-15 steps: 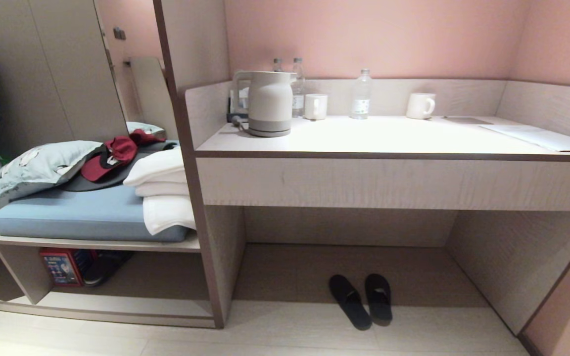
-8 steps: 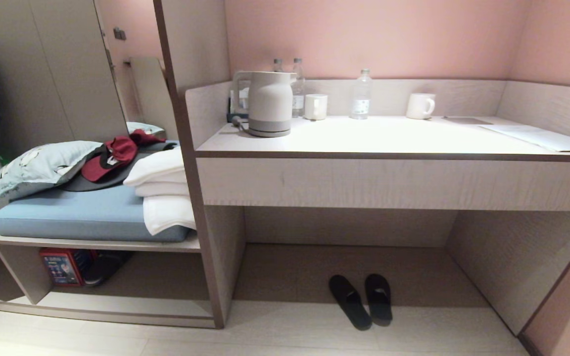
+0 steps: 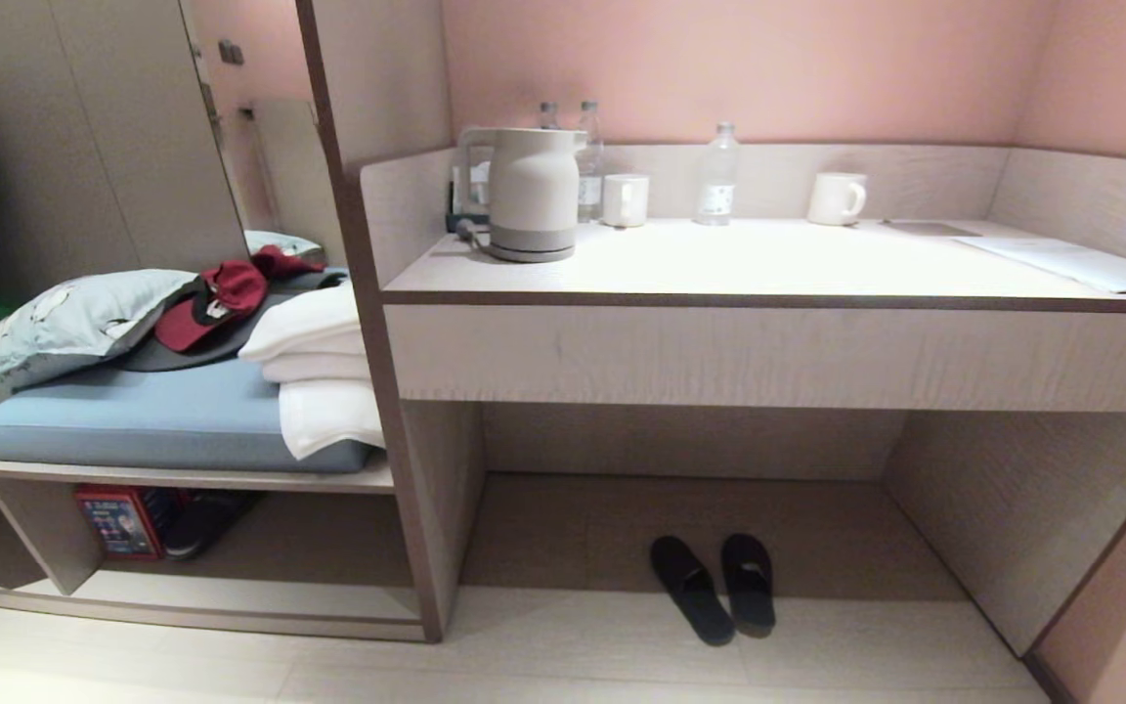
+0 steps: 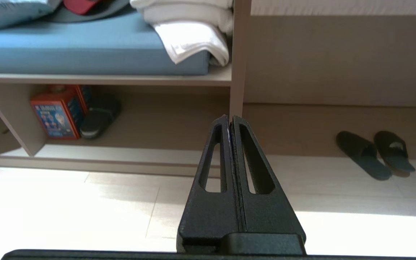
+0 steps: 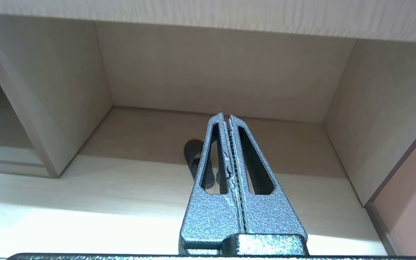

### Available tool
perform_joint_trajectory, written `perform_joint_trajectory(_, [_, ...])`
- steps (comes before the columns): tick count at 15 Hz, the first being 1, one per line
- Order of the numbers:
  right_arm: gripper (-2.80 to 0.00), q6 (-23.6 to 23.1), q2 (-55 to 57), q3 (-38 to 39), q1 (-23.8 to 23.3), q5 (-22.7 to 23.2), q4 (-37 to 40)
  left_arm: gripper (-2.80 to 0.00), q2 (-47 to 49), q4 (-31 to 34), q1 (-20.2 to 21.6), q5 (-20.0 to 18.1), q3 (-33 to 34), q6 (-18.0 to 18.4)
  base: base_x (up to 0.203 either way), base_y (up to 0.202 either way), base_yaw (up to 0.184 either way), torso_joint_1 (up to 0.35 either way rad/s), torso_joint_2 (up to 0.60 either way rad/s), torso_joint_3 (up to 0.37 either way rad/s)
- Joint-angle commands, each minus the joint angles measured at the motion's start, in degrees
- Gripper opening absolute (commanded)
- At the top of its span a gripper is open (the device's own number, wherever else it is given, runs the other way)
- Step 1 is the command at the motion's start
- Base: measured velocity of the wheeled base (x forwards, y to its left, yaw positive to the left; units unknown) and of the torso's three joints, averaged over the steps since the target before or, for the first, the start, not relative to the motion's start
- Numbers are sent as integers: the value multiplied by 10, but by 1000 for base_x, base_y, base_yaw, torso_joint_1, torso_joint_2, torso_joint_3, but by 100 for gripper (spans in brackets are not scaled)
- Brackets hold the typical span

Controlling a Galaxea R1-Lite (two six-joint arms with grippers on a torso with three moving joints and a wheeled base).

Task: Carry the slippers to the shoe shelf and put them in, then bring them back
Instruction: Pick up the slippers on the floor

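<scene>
The slippers [image 3: 712,587], a dark pair, lie side by side on the floor at the front of the alcove under the desk. They also show in the left wrist view [image 4: 365,156], and partly behind the fingers in the right wrist view [image 5: 193,153]. The shoe shelf [image 3: 250,603] is the low open compartment under the bench to the left, with a raised floor board [image 4: 128,154]. My left gripper [image 4: 228,118] is shut and empty, held above the floor facing the shelf's upright post. My right gripper [image 5: 226,116] is shut and empty, facing the alcove. Neither arm shows in the head view.
A red box [image 3: 118,523] and a dark shoe [image 3: 206,523] sit in the shoe shelf's left part. The bench above holds a blue cushion [image 3: 152,416], pillow, red cap and folded white towels [image 3: 324,381]. On the desk top stand a kettle [image 3: 529,196], bottles and mugs.
The whole head view has shifted slightly, with the scene sitting a little higher in the picture; the camera moved. The slippers and both grippers have stayed put.
</scene>
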Motion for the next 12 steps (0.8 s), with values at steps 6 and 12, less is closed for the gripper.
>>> perform_joint_trajectory(6, [-280, 0, 0, 0, 0, 0, 0, -280, 0, 0, 0, 0, 0, 0, 0, 0, 0, 3, 3, -195])
perform_joint_trajectory(12, [-280, 0, 0, 0, 0, 0, 0, -280, 1, 0, 0, 0, 0, 0, 0, 0, 0, 2, 3, -199])
